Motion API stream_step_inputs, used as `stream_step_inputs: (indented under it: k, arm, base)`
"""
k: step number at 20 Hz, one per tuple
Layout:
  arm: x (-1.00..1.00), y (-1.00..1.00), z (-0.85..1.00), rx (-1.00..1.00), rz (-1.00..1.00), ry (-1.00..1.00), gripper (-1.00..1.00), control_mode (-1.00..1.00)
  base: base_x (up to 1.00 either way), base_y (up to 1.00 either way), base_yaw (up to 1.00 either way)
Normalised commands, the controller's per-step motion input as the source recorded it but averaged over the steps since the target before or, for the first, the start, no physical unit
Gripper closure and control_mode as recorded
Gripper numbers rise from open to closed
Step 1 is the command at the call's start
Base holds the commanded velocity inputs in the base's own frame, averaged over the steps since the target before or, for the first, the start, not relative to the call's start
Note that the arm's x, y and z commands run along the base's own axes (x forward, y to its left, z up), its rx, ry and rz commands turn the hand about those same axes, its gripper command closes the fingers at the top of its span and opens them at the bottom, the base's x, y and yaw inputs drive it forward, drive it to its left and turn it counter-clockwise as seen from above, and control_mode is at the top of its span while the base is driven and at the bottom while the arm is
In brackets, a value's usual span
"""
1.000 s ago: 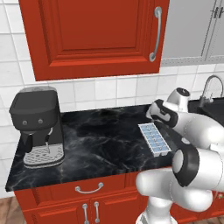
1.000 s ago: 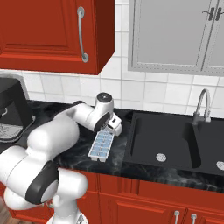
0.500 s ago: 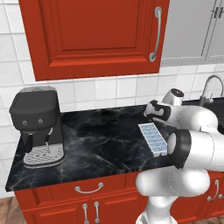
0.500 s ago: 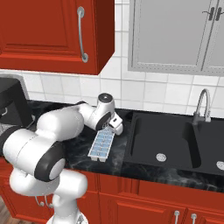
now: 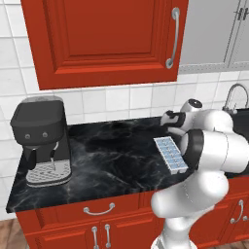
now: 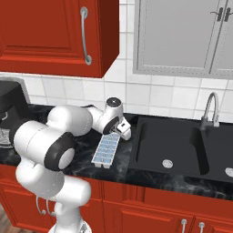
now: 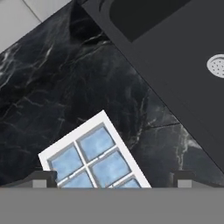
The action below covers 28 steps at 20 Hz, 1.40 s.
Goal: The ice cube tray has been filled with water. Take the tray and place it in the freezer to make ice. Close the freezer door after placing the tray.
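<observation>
The ice cube tray (image 5: 170, 154) (image 6: 105, 150) lies flat on the black marble counter (image 5: 107, 160), just left of the sink, with pale blue water (image 7: 97, 144) filling its cells. My gripper (image 5: 170, 127) (image 6: 119, 133) hangs just above the tray's far end, pointing down. It is open and holds nothing. In the hand view the tray (image 7: 94, 155) sits between my two fingertips (image 7: 43, 178), its near corner toward the sink. The freezer and the freezer door are out of view.
A black coffee machine (image 5: 41, 141) stands at the counter's left end. The black sink (image 6: 182, 145) with its faucet (image 6: 209, 109) lies right of the tray. A red wall cabinet (image 5: 107, 39) and grey cabinets (image 6: 182, 36) hang above.
The hand has shifted slightly left over the tray's far end, and the arm's elbow has swung up in front. The tray has not moved and the gripper stays open.
</observation>
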Motion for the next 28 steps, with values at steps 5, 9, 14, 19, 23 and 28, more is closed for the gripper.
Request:
stream_step_inputs:
  k: [5,9,14,19,23,28]
  arm:
    - [0.35,-0.11,-0.11,0.05,-0.04,0.03,-1.00,-1.00]
    - [0.35,-0.05,-0.17,0.04,-0.03,0.02,-1.00,-1.00]
    - [0.31,0.00,-0.22,0.01,-0.01,0.00,-1.00,-1.00]
    - [0.32,0.00,-0.24,0.00,-0.01,0.03,-1.00,-1.00]
    - [0.21,0.00,-0.23,0.00,0.00,0.04,-1.00,-1.00]
    - [0.09,0.00,-0.22,0.00,0.00,0.05,-1.00,-1.00]
  base:
    - [0.00,0.00,0.00]
    - [0.00,0.00,0.00]
    - [0.00,0.00,0.00]
    - [0.00,0.00,0.00]
    - [0.00,0.00,0.00]
    - [0.00,0.00,0.00]
